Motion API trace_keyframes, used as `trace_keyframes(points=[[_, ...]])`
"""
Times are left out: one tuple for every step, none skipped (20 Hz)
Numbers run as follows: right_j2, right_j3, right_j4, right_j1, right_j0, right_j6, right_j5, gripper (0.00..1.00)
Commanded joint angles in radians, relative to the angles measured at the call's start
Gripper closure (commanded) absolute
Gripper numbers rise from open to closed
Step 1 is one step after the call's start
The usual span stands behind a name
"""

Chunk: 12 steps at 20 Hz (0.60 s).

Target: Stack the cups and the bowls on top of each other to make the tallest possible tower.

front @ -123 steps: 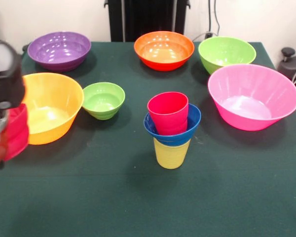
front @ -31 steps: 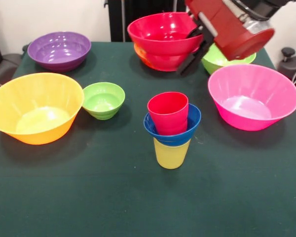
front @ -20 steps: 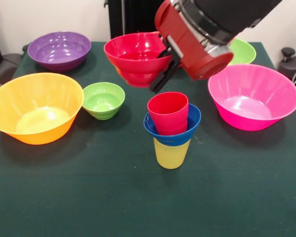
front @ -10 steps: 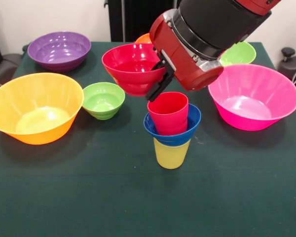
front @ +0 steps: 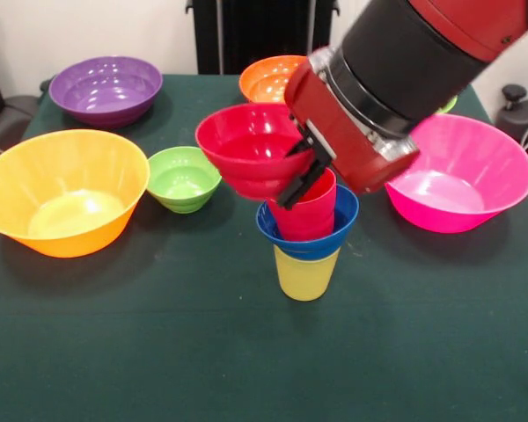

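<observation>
A: What is changing?

B: The pincer (front: 301,171), clamping the rim of the glossy small red plastic bowl (front: 251,149), is carrying it over from the desk's (front: 158,343) left side to the ribbed red plastic cup (front: 308,211); placement looks close.

A: And the bowl's position?

B: It is hanging at the pincer's nine o'clock, tilted, touching the cup.

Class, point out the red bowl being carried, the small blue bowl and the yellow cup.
red bowl (front: 251,151), front view, inner wall.
small blue bowl (front: 306,244), front view, front rim.
yellow cup (front: 306,276), front view, ribbed side.
</observation>
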Motion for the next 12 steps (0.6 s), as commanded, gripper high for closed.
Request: trace_keyframes(points=[[0.091, -0.092, -0.014, 0.076, -0.024, 0.042, 0.090, 1.00], [0.091, -0.095, -0.014, 0.077, -0.025, 0.041, 0.091, 1.00], [0.094, -0.093, -0.014, 0.076, -0.025, 0.040, 0.089, 1.00], [0.096, -0.098, -0.010, 0.079, -0.027, 0.041, 0.089, 1.00], [0.098, -0.098, -0.009, 0.078, -0.027, 0.041, 0.090, 1.00], [0.095, -0.108, -0.007, 0.080, -0.031, 0.040, 0.097, 1.00], [0.095, -0.108, -0.006, 0.080, -0.031, 0.040, 0.099, 1.00], [0.091, -0.116, -0.004, 0.083, -0.032, 0.044, 0.105, 1.00], [0.090, -0.118, -0.003, 0.083, -0.032, 0.046, 0.108, 1.00], [0.086, -0.126, -0.001, 0.083, -0.034, 0.047, 0.120, 1.00], [0.083, -0.128, -0.001, 0.080, -0.033, 0.047, 0.128, 1.00], [0.081, -0.130, -0.001, 0.078, -0.032, 0.047, 0.135, 1.00]])
